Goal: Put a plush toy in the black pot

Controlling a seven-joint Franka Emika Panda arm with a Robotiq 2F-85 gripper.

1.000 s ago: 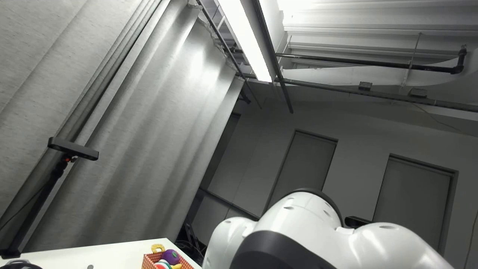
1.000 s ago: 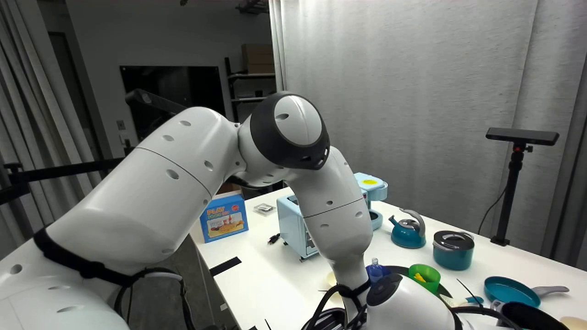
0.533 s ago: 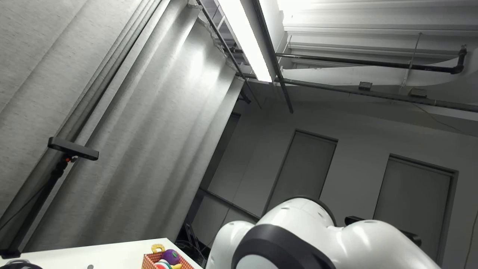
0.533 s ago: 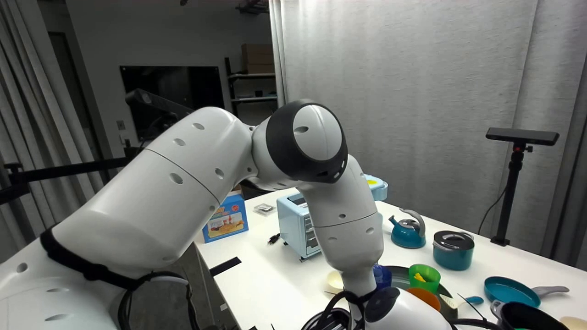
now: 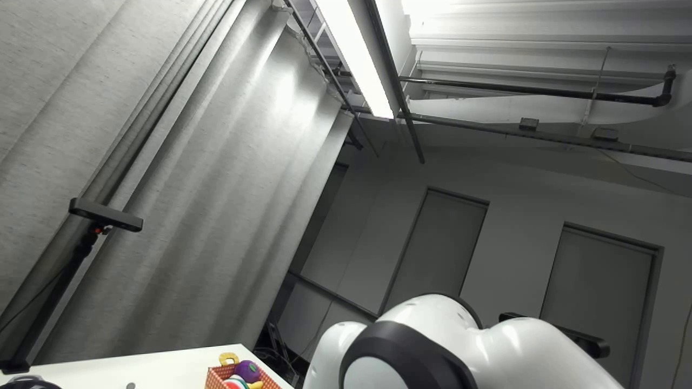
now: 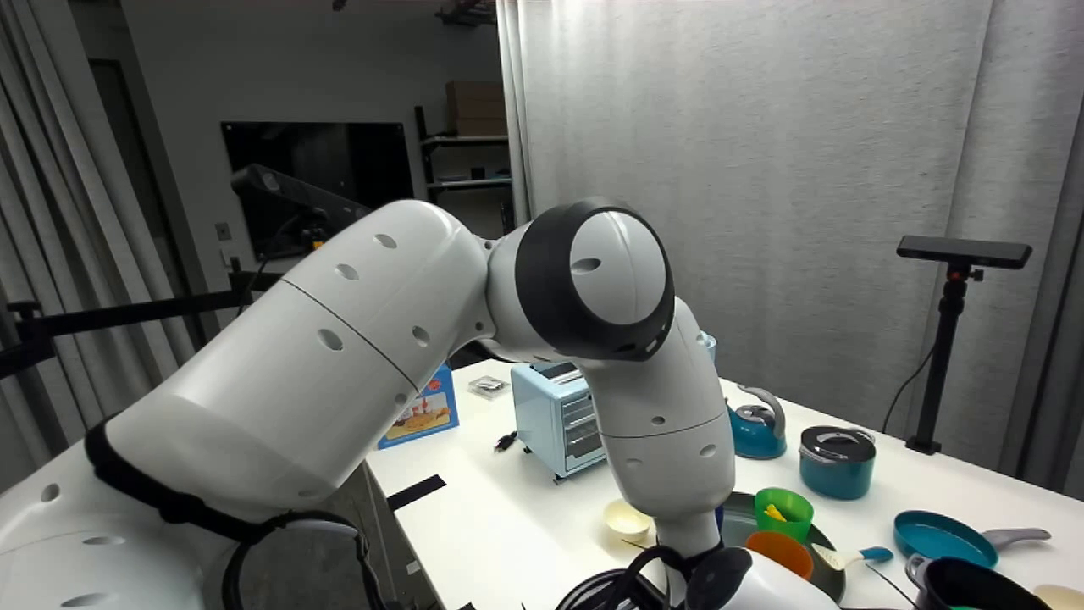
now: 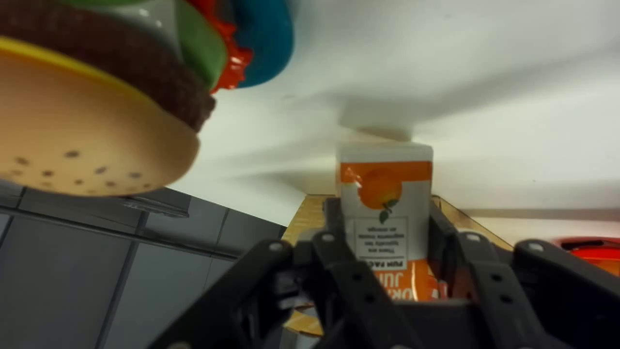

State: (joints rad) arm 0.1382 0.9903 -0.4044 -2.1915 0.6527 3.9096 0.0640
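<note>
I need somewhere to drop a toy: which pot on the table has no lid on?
The black pot, cut off by the bottom edge of an exterior view: its open top shows, whereas the teal pot has its dark lid on.

White flat table [image 6: 500, 542] carries light-blue boxy toaster oven [image 6: 546, 424], teal round grey-handled kettle [image 6: 755, 435], teal cylindrical dark-lidded pot [image 6: 837, 468], teal round grey-handled pan [image 6: 942, 537]. Black round pot [image 6: 965, 578], partly cut off, sits near the pan.
</note>
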